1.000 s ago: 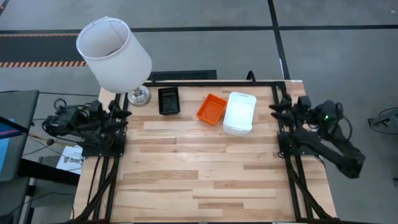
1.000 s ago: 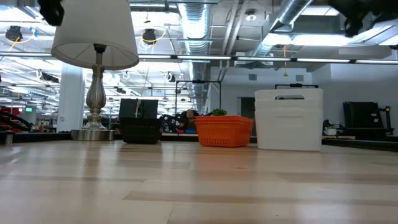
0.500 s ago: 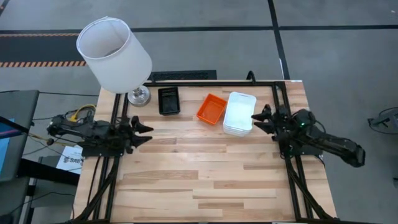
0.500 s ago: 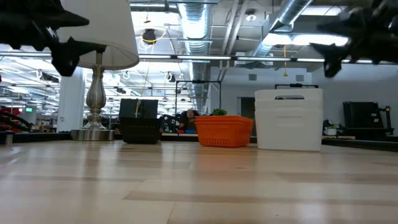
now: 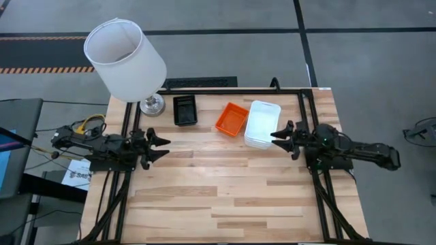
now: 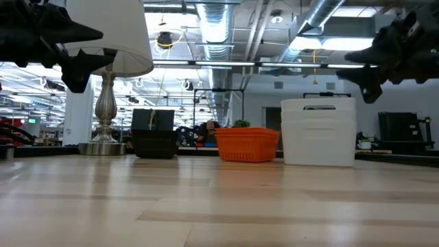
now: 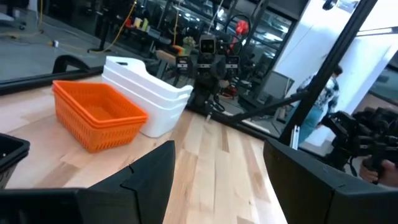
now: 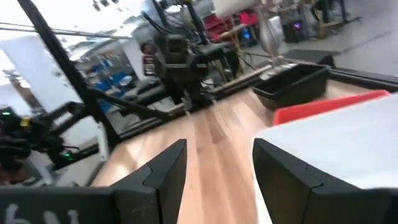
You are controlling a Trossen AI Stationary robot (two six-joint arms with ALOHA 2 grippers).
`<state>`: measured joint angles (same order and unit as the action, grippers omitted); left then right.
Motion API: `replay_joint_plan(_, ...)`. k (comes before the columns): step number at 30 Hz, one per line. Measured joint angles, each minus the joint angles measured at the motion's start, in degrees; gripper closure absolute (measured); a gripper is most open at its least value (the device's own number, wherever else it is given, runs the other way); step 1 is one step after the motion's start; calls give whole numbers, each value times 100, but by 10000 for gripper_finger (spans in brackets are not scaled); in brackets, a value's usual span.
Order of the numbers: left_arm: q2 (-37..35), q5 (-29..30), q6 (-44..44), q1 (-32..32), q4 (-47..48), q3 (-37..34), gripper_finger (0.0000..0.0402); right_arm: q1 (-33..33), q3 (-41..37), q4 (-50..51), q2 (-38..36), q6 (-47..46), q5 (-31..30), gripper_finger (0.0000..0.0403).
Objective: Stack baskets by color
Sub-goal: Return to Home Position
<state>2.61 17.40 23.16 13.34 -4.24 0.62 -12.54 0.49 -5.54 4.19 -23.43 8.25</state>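
Three stacks of baskets stand on the far part of the wooden table: black (image 5: 184, 110), orange (image 5: 231, 119) and white (image 5: 262, 124), each resting on its bottom. In the left wrist view the orange stack (image 7: 96, 113) and the white stack (image 7: 146, 93) show side by side. My left gripper (image 5: 162, 145) hovers open at the table's left edge, pointing level toward the right. My right gripper (image 5: 276, 138) hovers open at the right edge, just beside the white stack's near right corner, pointing left. Neither touches anything.
A table lamp with a big white shade (image 5: 124, 60) stands on its silver base (image 5: 152, 105) at the far left corner, close to the black stack. Black frame rails (image 5: 310, 109) run along the table's sides. The near half of the table (image 5: 218, 197) is bare wood.
Both arms have come down and swung in from outside the table's side edges. The left gripper now reaches over the left edge, the right one over the right edge beside the white stack. The right arm has also turned toward the table's middle. The baskets have stayed put.
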Motion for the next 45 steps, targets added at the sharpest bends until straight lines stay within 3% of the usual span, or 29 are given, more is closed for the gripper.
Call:
replay_joint_plan(12,1,296,-200,0,-21,-6,168,83,-2,300,-15,894,-1095,195)
replay_joint_plan(16,1,299,-538,0,-21,-9,168,83,-4,99,-23,1365,-1032,198)
replay_joint_plan(30,1,429,-982,0,-23,-15,168,280,-7,465,226,992,-841,196)
replay_joint_plan(37,3,445,-2062,0,-23,-15,168,280,-7,487,229,991,-839,199)
replay_joint_plan(45,3,454,-2315,0,-23,-15,168,278,-9,498,229,989,-836,200)
